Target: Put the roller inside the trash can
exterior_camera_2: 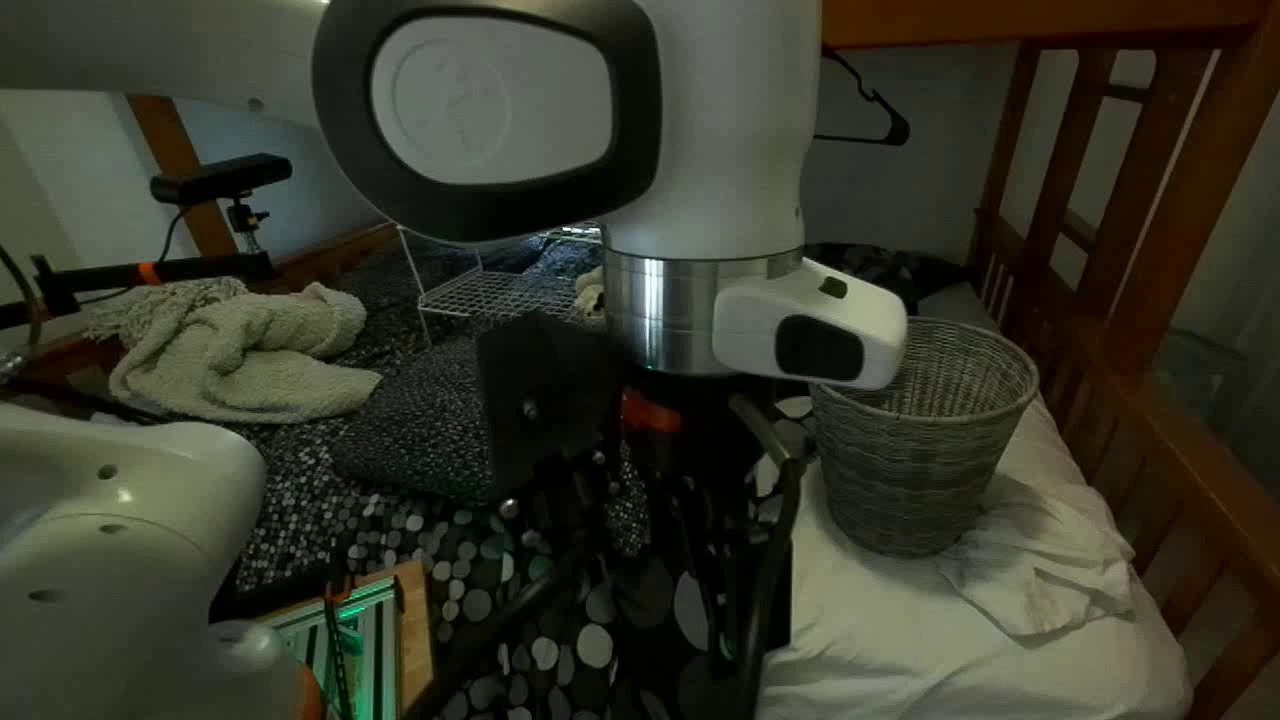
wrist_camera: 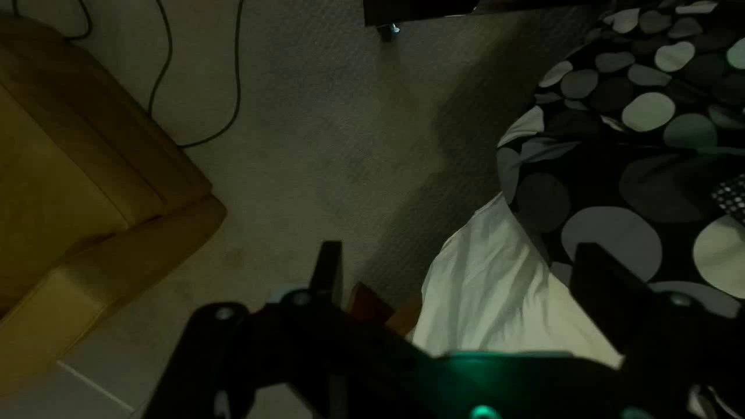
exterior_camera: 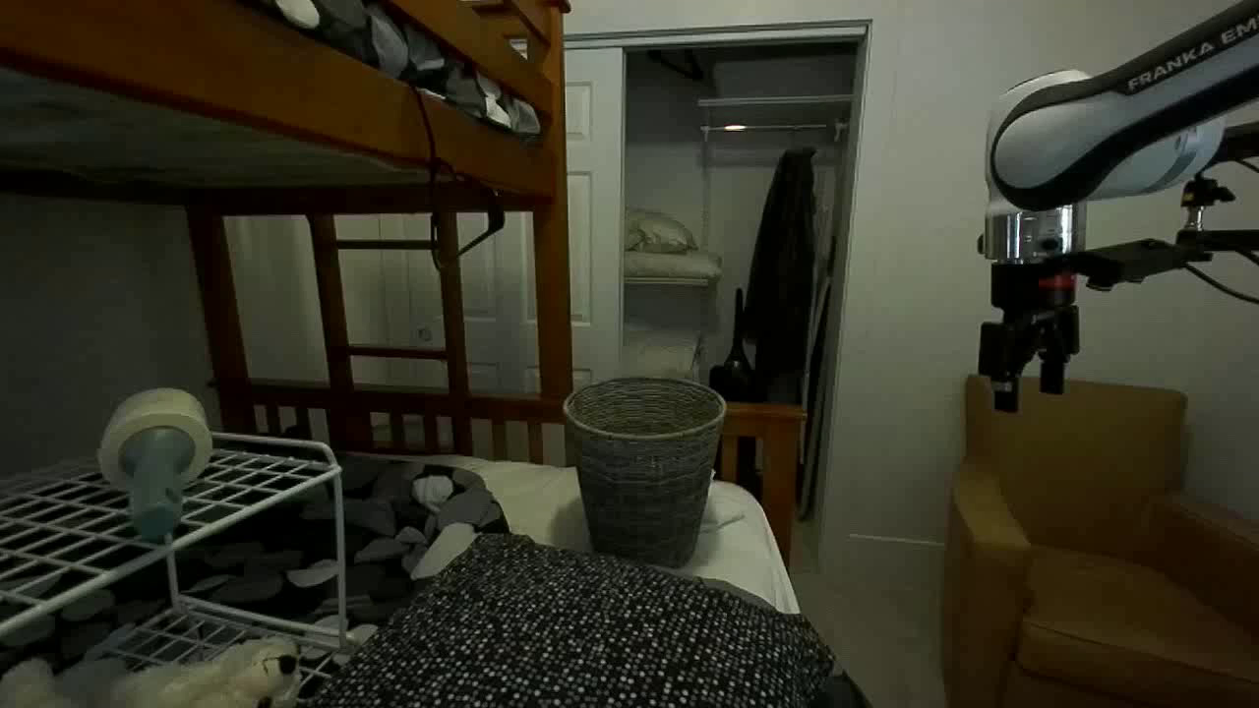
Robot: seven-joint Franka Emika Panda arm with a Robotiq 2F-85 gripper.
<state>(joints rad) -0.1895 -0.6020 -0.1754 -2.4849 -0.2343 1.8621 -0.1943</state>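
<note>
The roller (exterior_camera: 157, 447) is a small pale roll with a round face and a blue-green middle part that sticks out. It lies on top of the white wire rack at the left in an exterior view; elsewhere I cannot make it out. The trash can (exterior_camera: 644, 482), a grey woven basket, stands upright on the bed; it also shows behind the arm (exterior_camera_2: 910, 470). My gripper (exterior_camera: 1029, 386) hangs high at the right, far from the roller and apart from the trash can. In the wrist view its fingers (wrist_camera: 460, 253) are wide apart with nothing between them.
The white wire rack (exterior_camera: 334, 462) stands on the bed, with a plush toy (exterior_camera: 246, 669) on its lower shelf. The upper bunk (exterior_camera: 295, 128) overhangs the rack. A hanger (exterior_camera: 482, 231) dangles from it. A tan armchair (exterior_camera: 1072, 590) stands below the gripper's side.
</note>
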